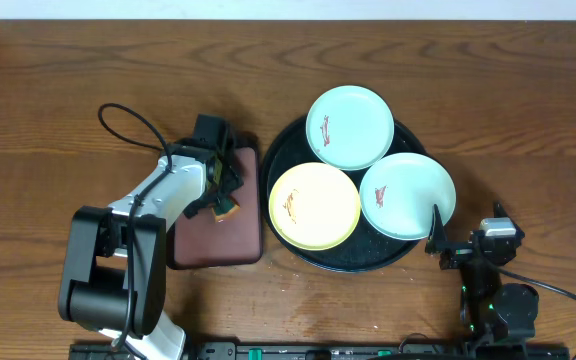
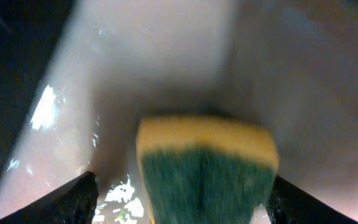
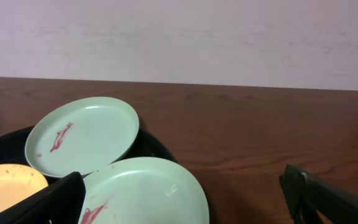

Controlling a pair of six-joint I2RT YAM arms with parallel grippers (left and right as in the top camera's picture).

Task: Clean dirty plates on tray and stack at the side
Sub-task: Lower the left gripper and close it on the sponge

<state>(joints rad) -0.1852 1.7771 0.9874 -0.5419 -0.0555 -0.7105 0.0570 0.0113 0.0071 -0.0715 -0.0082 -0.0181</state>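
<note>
The black round tray (image 1: 286, 150) holds three plates, each with a reddish smear: a mint plate (image 1: 349, 126) at the back, a yellow plate (image 1: 314, 205) at front left, and a mint plate (image 1: 407, 195) at the right. My left gripper (image 1: 223, 198) is over the maroon tray, open around a yellow-and-green sponge (image 2: 207, 168); the right finger touches it and a gap shows on the left. My right gripper (image 1: 466, 228) is open and empty just right of the black tray. The right wrist view shows both mint plates (image 3: 82, 134) (image 3: 148, 190) and the yellow plate's edge (image 3: 5, 186).
A rectangular maroon tray (image 1: 213, 248) with a black rim lies left of the black tray; in the left wrist view its surface (image 2: 166, 62) is glossy and blurred. A black cable (image 1: 128, 115) loops behind the left arm. Brown wooden table (image 1: 488, 90) surrounds everything.
</note>
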